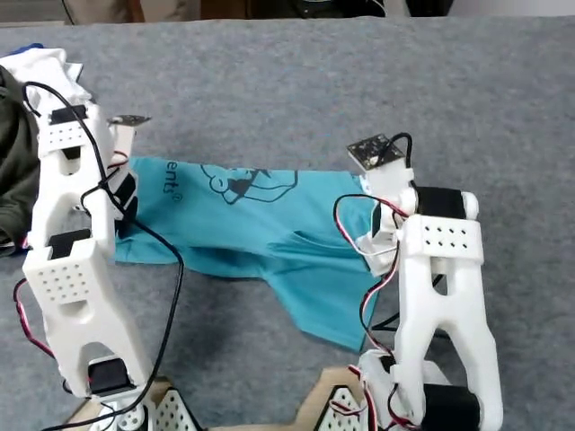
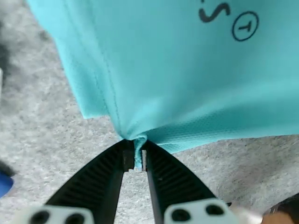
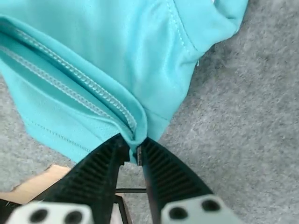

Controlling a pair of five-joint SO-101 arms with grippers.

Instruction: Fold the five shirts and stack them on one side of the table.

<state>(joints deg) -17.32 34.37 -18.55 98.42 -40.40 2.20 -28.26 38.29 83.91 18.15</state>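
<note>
A teal shirt (image 1: 252, 220) with dark print lies stretched across the middle of the grey table, between the two arms. My left gripper (image 2: 135, 156) is shut on the teal shirt (image 2: 177, 79), pinching a fold of its edge just above the felt; in the high view this gripper (image 1: 124, 211) sits at the shirt's left end. My right gripper (image 3: 134, 150) is shut on a hemmed fold of the teal shirt (image 3: 107, 60); from above this gripper (image 1: 377, 235) is at the shirt's right end. A loose corner trails toward the table's front.
A heap of other clothes, white (image 1: 45, 72) and dark green (image 1: 13, 153), lies at the far left edge of the table. Grey felt (image 1: 359, 81) covers the table behind the shirt. Cardboard (image 1: 314, 409) and the arm bases sit along the front edge.
</note>
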